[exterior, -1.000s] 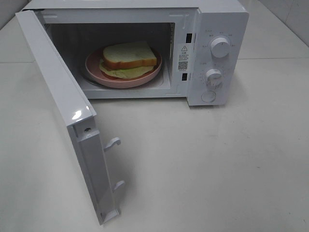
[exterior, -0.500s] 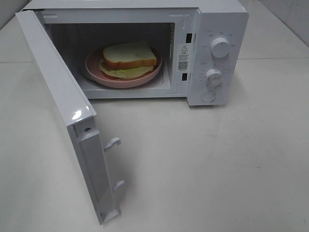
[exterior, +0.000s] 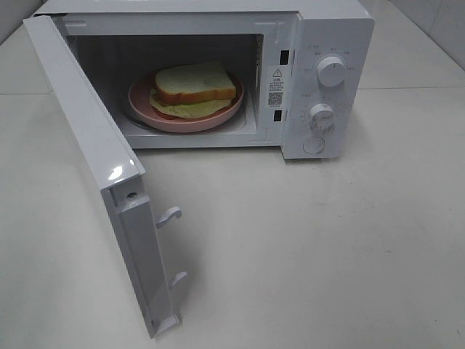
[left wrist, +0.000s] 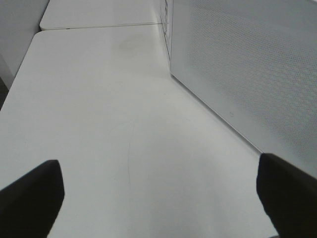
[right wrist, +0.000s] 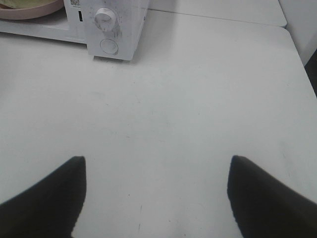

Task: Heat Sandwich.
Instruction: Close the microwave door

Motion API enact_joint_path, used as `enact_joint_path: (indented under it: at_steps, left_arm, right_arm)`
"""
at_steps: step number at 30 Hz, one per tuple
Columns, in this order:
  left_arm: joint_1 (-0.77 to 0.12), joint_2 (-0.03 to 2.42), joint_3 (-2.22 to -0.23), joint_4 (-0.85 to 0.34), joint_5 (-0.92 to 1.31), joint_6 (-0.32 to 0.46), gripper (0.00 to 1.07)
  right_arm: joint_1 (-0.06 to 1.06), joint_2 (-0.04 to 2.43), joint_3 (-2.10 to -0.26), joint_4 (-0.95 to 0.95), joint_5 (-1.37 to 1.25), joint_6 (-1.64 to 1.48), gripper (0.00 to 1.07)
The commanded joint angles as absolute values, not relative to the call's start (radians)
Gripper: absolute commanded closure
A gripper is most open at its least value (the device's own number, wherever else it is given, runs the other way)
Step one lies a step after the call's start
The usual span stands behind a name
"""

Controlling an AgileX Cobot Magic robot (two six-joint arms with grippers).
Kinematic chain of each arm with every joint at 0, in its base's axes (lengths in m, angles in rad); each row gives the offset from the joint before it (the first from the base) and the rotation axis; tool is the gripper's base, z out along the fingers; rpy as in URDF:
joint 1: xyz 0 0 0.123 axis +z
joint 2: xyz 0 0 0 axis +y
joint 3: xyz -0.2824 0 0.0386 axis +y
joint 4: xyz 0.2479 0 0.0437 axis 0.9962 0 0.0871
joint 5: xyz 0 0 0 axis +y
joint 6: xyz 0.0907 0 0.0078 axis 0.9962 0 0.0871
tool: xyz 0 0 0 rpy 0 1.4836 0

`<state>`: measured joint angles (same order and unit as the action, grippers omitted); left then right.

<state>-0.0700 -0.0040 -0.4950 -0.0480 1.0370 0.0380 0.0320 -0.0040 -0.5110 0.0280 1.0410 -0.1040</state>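
Where the microwave door point(exterior: 83, 116) stands open, the sandwich point(exterior: 195, 86) lies inside.

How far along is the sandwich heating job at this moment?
Done: the sandwich sits on its pink plate inside the microwave. In hand: nothing; the left pincer and right pincer are open and empty. Left: shutting the door, which stands wide open, then setting the knobs.

— What lay beneath the left hand point(left wrist: 158, 161)?
— A plain white desk point(left wrist: 99, 124), softly and evenly lit. Well ahead of the hand ran a seam point(left wrist: 99, 27), with a grey wall point(left wrist: 15, 34) off to one side.
— And by the right hand point(right wrist: 157, 161)?
— The same desk, its edge point(right wrist: 297, 54) ahead and to one side, a dark gap point(right wrist: 312, 69) beyond.
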Motion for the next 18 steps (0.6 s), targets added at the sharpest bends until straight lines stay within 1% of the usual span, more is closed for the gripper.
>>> enact_joint_path:
  at_steps: [1,18]
  left_arm:
    - [-0.073,-0.027,-0.494,-0.046,1.029,0.04,0.05]
    - [-0.073,-0.027,-0.494,-0.046,1.029,0.04,0.05]
  right_arm:
    - [0.024,-0.03,-0.509,0.03,1.037,-0.095,0.31]
    - [0.024,-0.03,-0.509,0.03,1.037,-0.095,0.31]
